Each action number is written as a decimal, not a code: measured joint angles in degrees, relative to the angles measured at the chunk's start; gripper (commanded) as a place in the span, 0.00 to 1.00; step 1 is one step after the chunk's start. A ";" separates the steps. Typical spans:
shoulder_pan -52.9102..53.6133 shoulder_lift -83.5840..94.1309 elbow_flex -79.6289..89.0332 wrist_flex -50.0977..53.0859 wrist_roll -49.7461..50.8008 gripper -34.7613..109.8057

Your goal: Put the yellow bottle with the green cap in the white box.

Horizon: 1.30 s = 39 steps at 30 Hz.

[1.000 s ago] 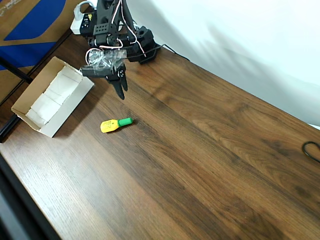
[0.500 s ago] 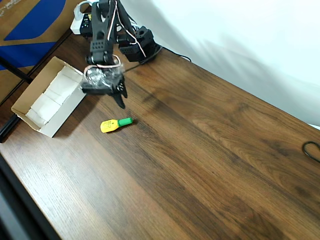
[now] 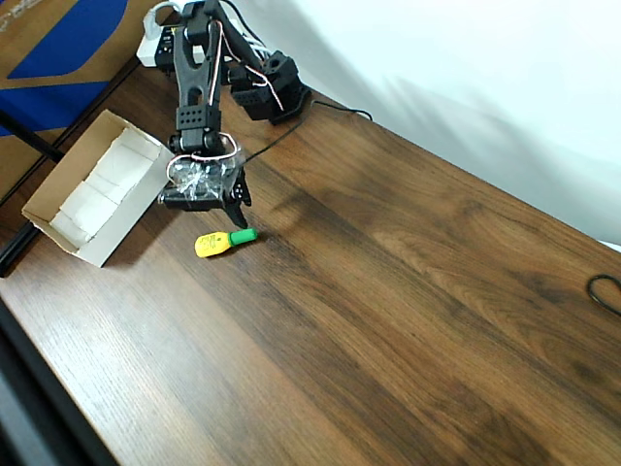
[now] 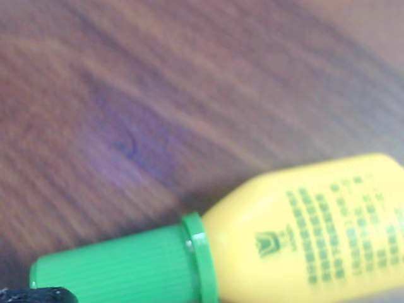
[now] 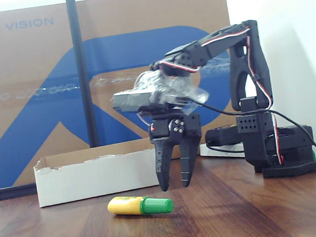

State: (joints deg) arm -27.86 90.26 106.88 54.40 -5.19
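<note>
In the overhead view the yellow bottle with the green cap (image 3: 221, 242), smooth rounded plastic, lies flat on the wood-grain table (image 3: 408, 320), cap toward 3 o'clock; the white box (image 3: 97, 189) sits at its 10 o'clock, padded inside; the gripper (image 3: 236, 206) has come closer since a second ago; in the wrist view the ribbed cap and blurred label fill the bottom, the bottle (image 4: 303, 240) cut off at the frame's edge; in the fixed view the jaws (image 5: 173, 185) hang parted just above the bottle (image 5: 140, 205).

My wooden table (image 3: 408, 291) is dark brown. Behind it stands a brown-and-blue carton (image 5: 36, 78). A black cable (image 3: 606, 291) curls at the table's right edge in the overhead view.
</note>
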 measured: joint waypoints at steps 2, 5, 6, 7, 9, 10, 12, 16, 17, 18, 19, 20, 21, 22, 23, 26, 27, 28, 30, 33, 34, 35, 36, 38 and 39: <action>0.35 -2.55 -3.52 1.05 0.09 0.38; 0.70 -5.19 -6.94 2.37 0.44 0.38; 0.53 -5.36 -7.21 2.37 0.26 0.38; 0.44 -5.54 -7.29 2.37 0.18 0.38; 0.44 -6.59 -8.35 2.37 0.09 0.38; 0.44 -7.29 -9.05 3.08 0.18 0.38; 0.53 -9.40 -11.07 3.96 0.26 0.38; 0.44 -10.72 -14.33 5.36 1.14 0.38; 0.44 -10.72 -14.50 5.45 1.14 0.38; 0.44 -10.72 -14.94 5.54 1.14 0.38; 0.44 -11.16 -15.38 6.24 1.23 0.38; 0.44 -11.60 -16.00 7.21 1.76 0.38; 0.35 -11.69 -16.26 7.29 1.93 0.38; -0.18 -11.69 -16.26 7.91 2.02 0.38; -0.53 -11.60 -16.35 8.26 2.02 0.38; -2.46 -12.22 -16.44 8.35 1.67 0.38; -2.81 -12.66 -16.44 8.35 1.32 0.38; -2.90 -12.74 -16.35 8.09 1.14 0.38; -2.72 -12.66 -16.35 7.82 1.32 0.38; -2.64 -12.74 -16.35 7.82 1.41 0.38; -2.55 -12.74 -16.35 7.82 1.32 0.38; -2.20 -12.66 -16.17 7.82 1.05 0.38; -1.76 -12.66 -16.08 7.82 1.23 0.38; -0.53 -12.66 -16.00 7.82 1.05 0.38; -0.18 -12.66 -16.00 7.82 0.53 0.38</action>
State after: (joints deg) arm -28.04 77.61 90.88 62.23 -4.66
